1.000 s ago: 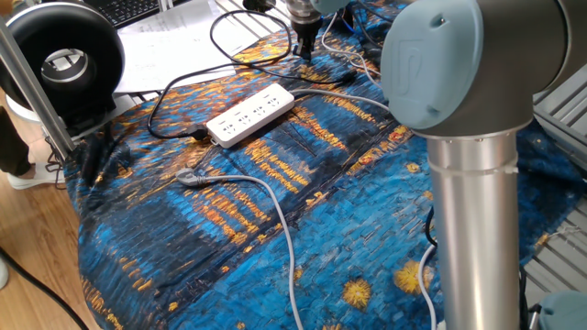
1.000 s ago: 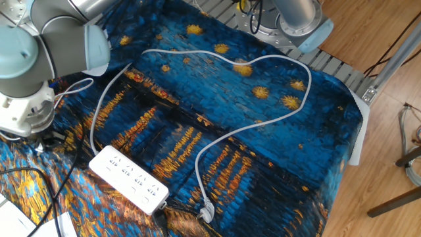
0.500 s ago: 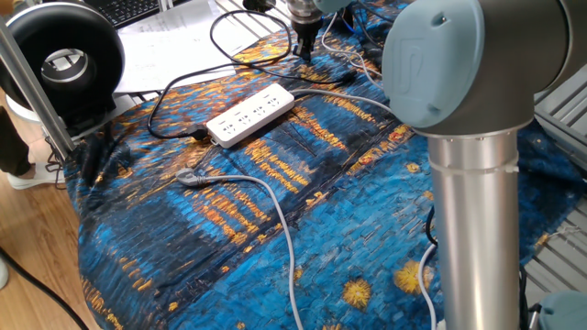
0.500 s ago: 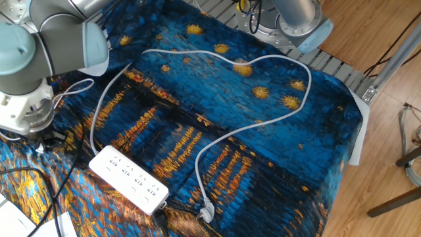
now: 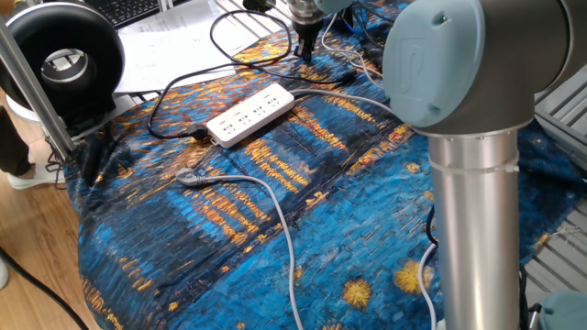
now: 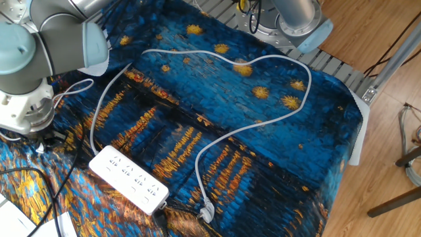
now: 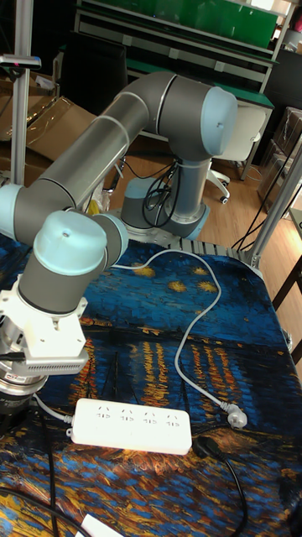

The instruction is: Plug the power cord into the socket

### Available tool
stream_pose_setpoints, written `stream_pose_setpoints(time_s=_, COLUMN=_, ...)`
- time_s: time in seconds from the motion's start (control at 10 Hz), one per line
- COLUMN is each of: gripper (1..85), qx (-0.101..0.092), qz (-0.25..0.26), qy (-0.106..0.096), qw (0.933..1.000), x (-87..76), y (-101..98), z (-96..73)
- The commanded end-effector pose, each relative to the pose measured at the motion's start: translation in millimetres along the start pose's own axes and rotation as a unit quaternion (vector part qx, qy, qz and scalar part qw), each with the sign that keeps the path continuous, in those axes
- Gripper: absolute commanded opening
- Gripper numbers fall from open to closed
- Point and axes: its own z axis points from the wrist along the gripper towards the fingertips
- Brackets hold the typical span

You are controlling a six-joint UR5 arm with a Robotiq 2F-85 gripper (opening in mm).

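Observation:
The socket, a long white power strip, lies on the blue patterned cloth, also in the other fixed view and the tall view. My gripper points straight down at the cloth beyond the strip's far end. Its dark fingers stand close together; the gap between them is too small to judge. The thin white power cord loops beside my wrist, and a short stretch runs from under the wrist toward the strip. Its plug lies on the cloth near the strip.
The power cord with its plug snakes across the cloth. Black cables and papers lie behind the strip. A black round device stands at the left. My arm's column fills the right foreground.

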Motion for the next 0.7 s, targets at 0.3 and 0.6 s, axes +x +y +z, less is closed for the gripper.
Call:
stream_pose_setpoints(time_s=0.3, gripper=1.3, qx=0.005, qz=0.012, qy=0.007, qw=0.9999, x=-1.5, y=-0.8, z=-5.3)
stream_pose_setpoints(time_s=0.6, gripper=1.3, qx=-0.019, qz=0.003, qy=0.023, qw=0.9996, x=0.4, y=13.6, z=-28.5)
